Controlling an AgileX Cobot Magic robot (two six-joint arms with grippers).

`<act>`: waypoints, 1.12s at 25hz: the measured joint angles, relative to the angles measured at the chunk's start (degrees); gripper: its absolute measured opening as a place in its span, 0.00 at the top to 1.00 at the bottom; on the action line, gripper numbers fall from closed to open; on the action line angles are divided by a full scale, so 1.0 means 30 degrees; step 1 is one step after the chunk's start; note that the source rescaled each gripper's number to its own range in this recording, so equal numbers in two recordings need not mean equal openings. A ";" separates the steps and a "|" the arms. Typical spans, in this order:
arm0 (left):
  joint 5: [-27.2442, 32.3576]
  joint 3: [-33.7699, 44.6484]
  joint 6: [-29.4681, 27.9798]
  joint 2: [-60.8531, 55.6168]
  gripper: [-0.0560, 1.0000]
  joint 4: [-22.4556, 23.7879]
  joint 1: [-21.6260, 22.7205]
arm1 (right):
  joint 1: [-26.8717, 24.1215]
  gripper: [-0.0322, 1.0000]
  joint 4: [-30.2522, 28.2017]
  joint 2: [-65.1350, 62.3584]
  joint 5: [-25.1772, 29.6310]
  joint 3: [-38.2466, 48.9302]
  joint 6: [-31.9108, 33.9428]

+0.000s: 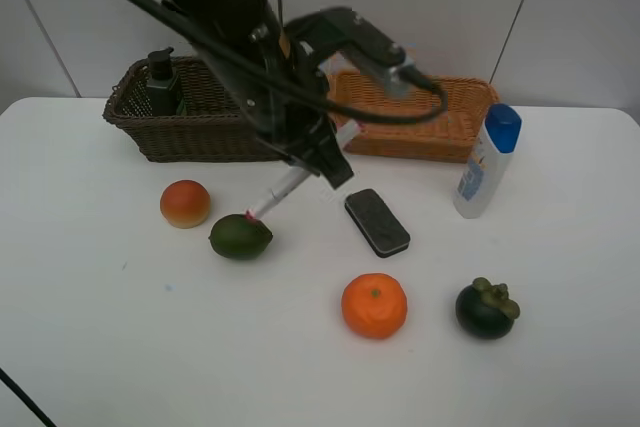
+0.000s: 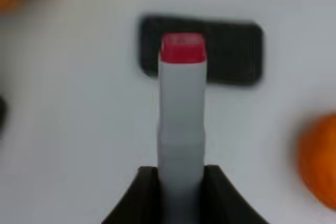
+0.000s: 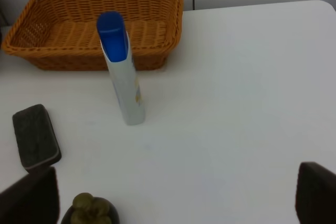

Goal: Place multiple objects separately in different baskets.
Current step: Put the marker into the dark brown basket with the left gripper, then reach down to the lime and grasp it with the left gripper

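white plastic marker with a pink tip is clamped tight in the left gripper, tilted, tip down just beside the green round fruit (black eraser block lies near on the other side). right gripper hangs with jaws spread wide, empty, near the white bottle with blue cap.

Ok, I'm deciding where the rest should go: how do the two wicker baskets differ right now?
The dark brown basket is deeper; the orange-tan basket is shallower. The dark brown basket holds an upright dark green pump bottle; the orange-tan basket shows nothing inside in the right wrist view. Both are rectangular wicker, side by side at the back of the white table.
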 joint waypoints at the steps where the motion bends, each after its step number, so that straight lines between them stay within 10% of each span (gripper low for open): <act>1: -0.1022 -0.0017 -0.0063 -0.0370 0.94 0.0186 0.0616 | 0.0000 0.00 0.0000 0.0000 0.0000 0.0000 0.0000; 10: -1.3632 -0.0061 -0.1345 0.1833 0.94 -0.0313 0.7077 | 0.0000 0.00 0.0000 0.0000 0.0000 0.0000 0.0000; 17: -1.5465 -0.0061 -0.1480 0.4391 0.93 -0.0707 0.8387 | 0.0000 0.00 0.0000 0.0000 0.0000 0.0000 0.0000; 19: -1.5099 -0.0061 -0.0892 0.4664 0.78 -0.0707 0.8387 | 0.0000 0.00 0.0000 0.0000 0.0000 0.0000 0.0000; 23: -1.4912 -0.0061 -0.0361 0.4702 0.16 -0.0707 0.8387 | 0.0000 0.00 0.0000 0.0000 0.0000 0.0000 0.0000; 28: -1.4146 -0.0061 -0.0232 0.3957 0.01 -0.0707 0.8387 | 0.0000 0.00 0.0000 0.0000 0.0000 0.0000 0.0000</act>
